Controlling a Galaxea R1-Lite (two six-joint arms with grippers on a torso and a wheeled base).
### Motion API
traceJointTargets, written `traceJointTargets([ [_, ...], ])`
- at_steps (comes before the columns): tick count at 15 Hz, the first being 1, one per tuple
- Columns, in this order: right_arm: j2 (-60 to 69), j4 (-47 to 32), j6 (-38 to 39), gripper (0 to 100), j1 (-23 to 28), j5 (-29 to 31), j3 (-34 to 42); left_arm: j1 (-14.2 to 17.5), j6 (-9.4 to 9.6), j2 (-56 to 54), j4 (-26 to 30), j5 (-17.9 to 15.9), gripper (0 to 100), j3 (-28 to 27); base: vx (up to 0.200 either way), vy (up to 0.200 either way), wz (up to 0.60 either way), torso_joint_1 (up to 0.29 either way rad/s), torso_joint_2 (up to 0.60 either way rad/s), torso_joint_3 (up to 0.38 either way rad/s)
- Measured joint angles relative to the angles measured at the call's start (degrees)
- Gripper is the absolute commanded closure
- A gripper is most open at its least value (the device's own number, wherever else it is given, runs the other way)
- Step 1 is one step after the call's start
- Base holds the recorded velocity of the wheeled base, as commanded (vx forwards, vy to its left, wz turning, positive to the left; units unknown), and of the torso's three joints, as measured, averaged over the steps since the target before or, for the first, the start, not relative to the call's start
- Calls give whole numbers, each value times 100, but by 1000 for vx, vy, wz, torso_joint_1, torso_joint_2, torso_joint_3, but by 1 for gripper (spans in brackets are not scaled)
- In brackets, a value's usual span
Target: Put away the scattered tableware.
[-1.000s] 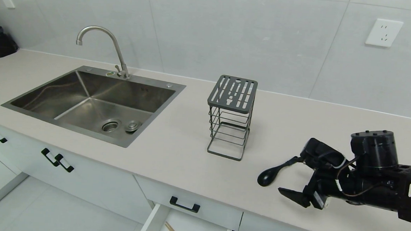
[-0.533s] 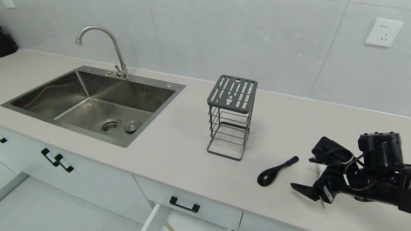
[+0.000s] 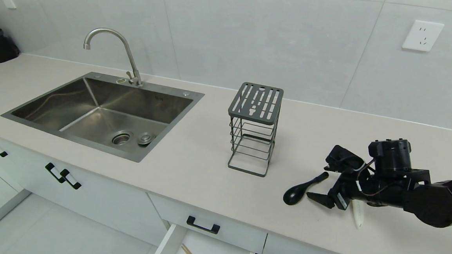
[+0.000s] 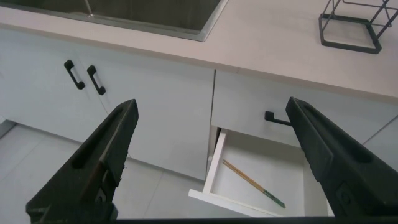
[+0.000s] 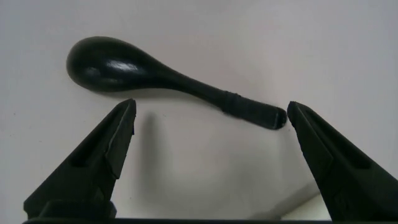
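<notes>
Black spoon [image 5: 168,78] lies on the counter [image 5: 249,37] — the right tool [image 5: 209,107] spread wide, gripping nothing, just beside its handle.

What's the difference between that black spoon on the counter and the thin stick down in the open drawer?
The black spoon is dark with a round bowl; the stick, seemingly a chopstick, is pale, thin and straight. The spoon lies on the countertop by the open right gripper; the stick lies inside the drawer. Both lie flat, ungrasped.
</notes>
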State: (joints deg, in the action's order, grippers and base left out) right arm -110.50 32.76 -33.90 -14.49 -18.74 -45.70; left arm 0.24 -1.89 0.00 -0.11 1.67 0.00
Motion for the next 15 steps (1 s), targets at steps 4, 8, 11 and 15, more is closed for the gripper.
traceJointTargets([
  [4,-265,57,0,0,-52,-66,-171,-4,0,0,-2,0,0,0,0,0,0,0,0,0],
  [8,-590,336,38,0,-293,-89,-368,0,0,0,-5,2,0,0,0,0,0,0,0,0],
  [11,-806,455,87,100,-457,-165,-496,-2,-2,0,-2,2,0,0,0,0,0,0,0,0],
  [15,-929,529,134,100,-535,-168,-495,0,0,0,-2,0,0,0,0,0,0,0,0,0],
])
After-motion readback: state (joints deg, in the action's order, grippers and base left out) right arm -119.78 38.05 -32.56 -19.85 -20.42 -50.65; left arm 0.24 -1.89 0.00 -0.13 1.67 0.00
